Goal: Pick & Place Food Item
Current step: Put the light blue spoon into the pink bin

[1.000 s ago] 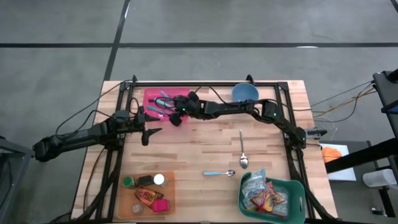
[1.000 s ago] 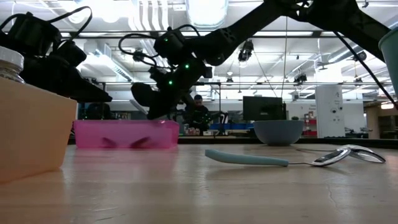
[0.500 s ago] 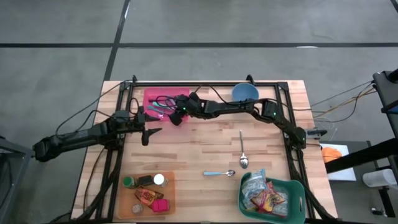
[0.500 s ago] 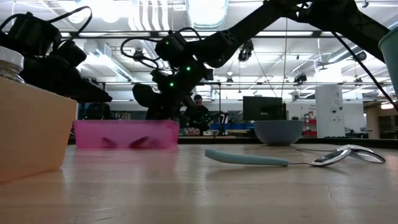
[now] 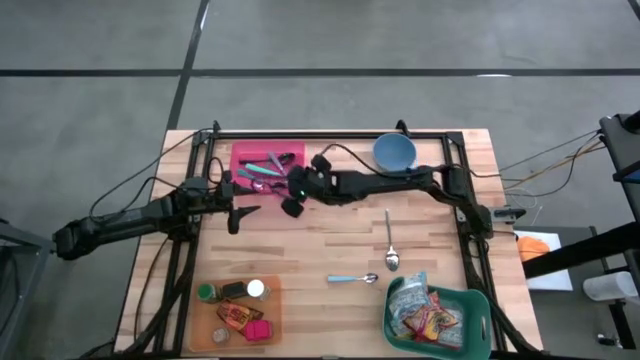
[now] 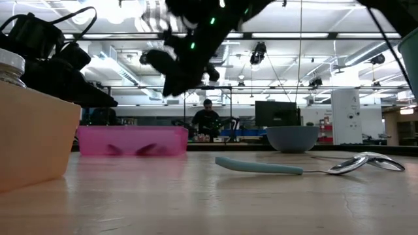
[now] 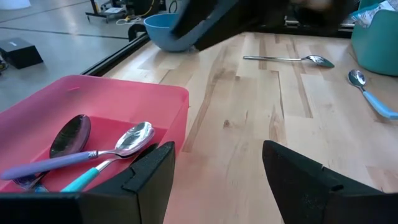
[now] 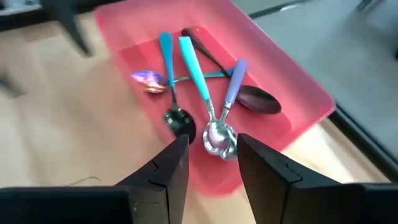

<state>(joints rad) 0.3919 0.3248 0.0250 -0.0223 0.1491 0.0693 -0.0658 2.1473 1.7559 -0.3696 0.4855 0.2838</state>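
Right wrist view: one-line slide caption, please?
Right gripper, open and empty, above the pink tray holding several spoons.

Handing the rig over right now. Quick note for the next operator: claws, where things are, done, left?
Right claw: open and empty, raised above the table beside the pink tray.
Left claw: open, empty, waiting at the tray's near-left corner.
Pink tray holds several spoons, at least four, overlapping.
On the bare table: a silver spoon and a blue-handled spoon. Blue bowl sits at the far edge.
Green bin of packets near right, orange tray of small items near left.
Done: some spoons binned. Left: apparently the two loose spoons; no food item has visibly been picked.
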